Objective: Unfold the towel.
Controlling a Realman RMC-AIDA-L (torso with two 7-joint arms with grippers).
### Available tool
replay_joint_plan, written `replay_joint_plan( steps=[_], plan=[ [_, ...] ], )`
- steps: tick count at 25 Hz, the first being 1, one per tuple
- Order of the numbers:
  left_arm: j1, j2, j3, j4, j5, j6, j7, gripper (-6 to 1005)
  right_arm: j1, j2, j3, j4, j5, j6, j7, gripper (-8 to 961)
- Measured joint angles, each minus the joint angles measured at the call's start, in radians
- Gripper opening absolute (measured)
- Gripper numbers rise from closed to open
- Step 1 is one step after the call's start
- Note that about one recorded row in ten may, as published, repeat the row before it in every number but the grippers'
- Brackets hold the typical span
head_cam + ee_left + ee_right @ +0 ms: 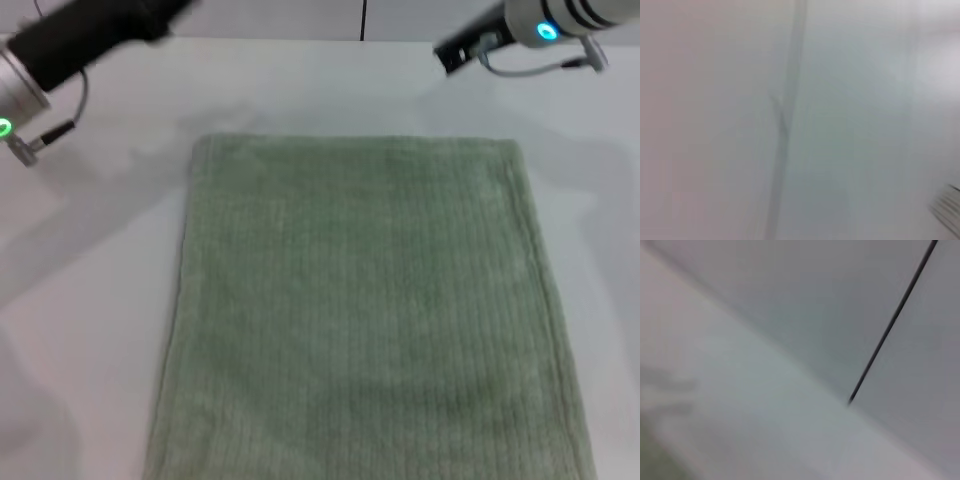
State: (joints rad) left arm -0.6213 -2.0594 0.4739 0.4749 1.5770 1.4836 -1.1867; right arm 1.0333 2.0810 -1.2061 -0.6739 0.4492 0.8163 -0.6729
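Our sage-green ribbed terry towel (365, 310) lies flat on the white table (90, 300), centred in front of us, its far hem square and its near end running out of the head view. We can't tell whether it's fully opened or still doubled.

Both arms are raised at the far corners. The left arm (60, 50) sits upper left, the right arm (540, 30) upper right, neither touching the cloth. The fingers are out of sight on the left, so we can't tell if they're spread or closed; the right's are closed.

Risks, as we judge them:
- If a fold remains, pinching both layers would drag the whole cloth instead of opening it.
- Pulling on one side only would skew it.

The head view alone shows the towel properly. The left wrist view gives only a blurred pale surface. The right wrist view shows the wall w/ a dark seam (890, 325), plus a greenish hint at one corner, maybe the cloth.
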Motion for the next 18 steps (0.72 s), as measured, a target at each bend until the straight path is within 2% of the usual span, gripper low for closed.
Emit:
replay_joint_plan(
  steps=[1,2,5,6,7,10,11,12,15,16,17,18],
  plan=[
    [0.001,-0.001,-0.021,-0.028,-0.036,-0.013,0.024,295,-0.012,0.003,-0.059,-0.001,0.003,-0.116,0.041,18],
    [0.001,-0.002,-0.052,-0.075,-0.088,-0.035,0.058,296,-0.012,0.003,-0.059,-0.001,0.003,-0.116,0.041,18],
    [0.001,-0.003,-0.094,-0.144,-0.164,-0.066,0.112,301,-0.041,0.008,-0.15,-0.003,0.009,-0.299,0.109,18],
    [0.002,-0.004,-0.128,-0.21,-0.231,-0.091,0.171,302,-0.068,0.01,-0.229,-0.003,0.025,-0.436,0.158,18],
    [0.001,-0.004,-0.137,-0.229,-0.252,-0.098,0.199,302,-0.068,0.01,-0.229,-0.003,0.025,-0.436,0.158,18],
    [0.001,-0.006,-0.148,-0.259,-0.281,-0.107,0.246,301,-0.133,0.011,-0.349,-0.004,0.083,-0.677,0.208,17],
    [-0.004,-0.008,-0.156,-0.288,-0.308,-0.115,0.301,301,-0.177,0.011,-0.421,-0.004,0.136,-0.834,0.223,17],
    [-0.015,-0.009,-0.172,-0.354,-0.363,-0.142,0.427,300,-0.177,0.011,-0.421,-0.004,0.136,-0.834,0.223,17],
    [-0.028,-0.01,-0.181,-0.39,-0.394,-0.165,0.505,300,-0.251,0.011,-0.54,0.003,0.241,-1.095,0.231,17],
    [-0.043,-0.013,-0.193,-0.431,-0.424,-0.203,0.59,299,-0.298,0.01,-0.612,0.016,0.277,-1.258,0.233,17],
    [-0.046,-0.013,-0.199,-0.438,-0.429,-0.21,0.602,299,-0.298,0.01,-0.612,0.016,0.277,-1.258,0.233,17],
    [-0.048,-0.013,-0.209,-0.445,-0.432,-0.219,0.614,299,-0.327,0.01,-0.657,0.036,0.289,-1.364,0.235,17]
  ],
)
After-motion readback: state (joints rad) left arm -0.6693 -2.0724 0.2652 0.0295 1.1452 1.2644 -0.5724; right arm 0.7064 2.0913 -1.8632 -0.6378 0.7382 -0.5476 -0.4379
